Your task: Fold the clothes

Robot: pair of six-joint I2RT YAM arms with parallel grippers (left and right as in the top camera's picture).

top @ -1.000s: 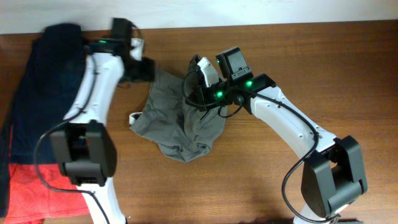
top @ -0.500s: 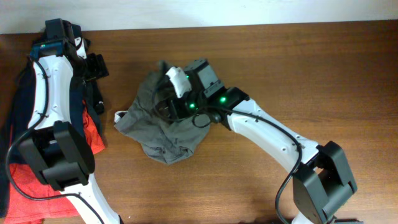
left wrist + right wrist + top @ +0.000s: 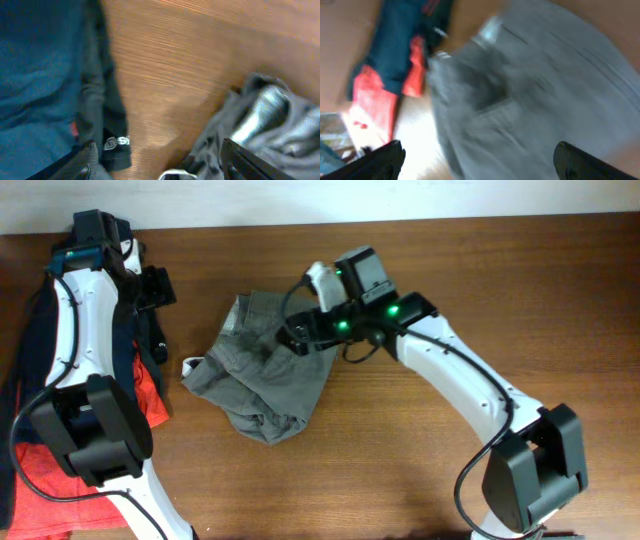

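The grey-khaki clothes (image 3: 265, 370) lie crumpled in a heap at mid-table, with a small white label loop (image 3: 190, 367) sticking out at their left edge. My right gripper (image 3: 298, 335) hovers open just over the heap's upper right part. In the right wrist view the blurred grey cloth (image 3: 535, 90) fills the space below its spread fingers (image 3: 590, 160), and nothing is held. My left gripper (image 3: 157, 286) is open at the far left, apart from the clothes. Its wrist view has bare wood between the fingers (image 3: 85, 162) and grey cloth (image 3: 270, 120) to the right.
A dark navy garment (image 3: 35, 350) lies along the table's left edge, with an orange-red garment (image 3: 50, 480) under and below it. Both also appear in the right wrist view, navy (image 3: 400, 40) and orange-red (image 3: 375, 100). Brown wooden tabletop (image 3: 480, 270) surrounds the heap.
My right gripper has opened and let go of the clothes, which dropped into a flatter heap. The left arm swung away from the clothes to the far left, then held still.
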